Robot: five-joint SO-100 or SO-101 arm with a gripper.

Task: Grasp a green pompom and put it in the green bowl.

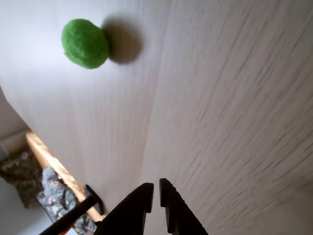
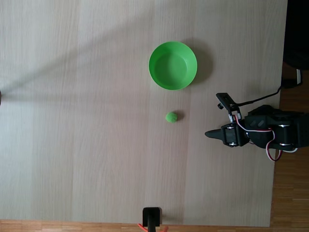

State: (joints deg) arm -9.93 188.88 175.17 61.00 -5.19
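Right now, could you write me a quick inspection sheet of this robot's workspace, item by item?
Surface: pale wood-grain table, flat and bare apart from the job's things.
Job's things: green pompom lies alone on the table; green bowl stands upright, empty, apart from the pompom.
Clutter: nothing seen.
Grippers: gripper shut, empty, tip pointing toward the pompom but short of it.
Cables: red and white wires on the arm; a black cable runs off the table's edge.
Surroundings: wooden floor beside the table; black clamp at its edge.
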